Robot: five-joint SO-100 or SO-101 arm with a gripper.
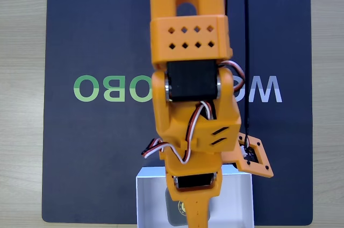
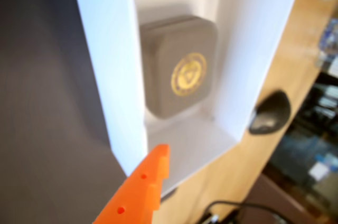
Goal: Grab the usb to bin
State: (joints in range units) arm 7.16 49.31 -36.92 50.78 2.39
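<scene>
Pale wood tabletop (image 1: 21, 99), dark mat (image 1: 97, 147) with green-white lettering; black mouse (image 2: 270, 112) on wood.

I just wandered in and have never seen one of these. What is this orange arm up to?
The orange arm is reaching over a white bin at the edge of a dark mat. A small grey usb with a gold emblem lies inside the bin, apart from the gripper's fingertip hovering above.

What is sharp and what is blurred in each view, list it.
Fixed view: evenly lit and sharp, the arm and mat lettering crisp. Wrist view: soft overall; the usb in the bin is fairly clear, the orange finger and the desk clutter at right are blurred.
</scene>
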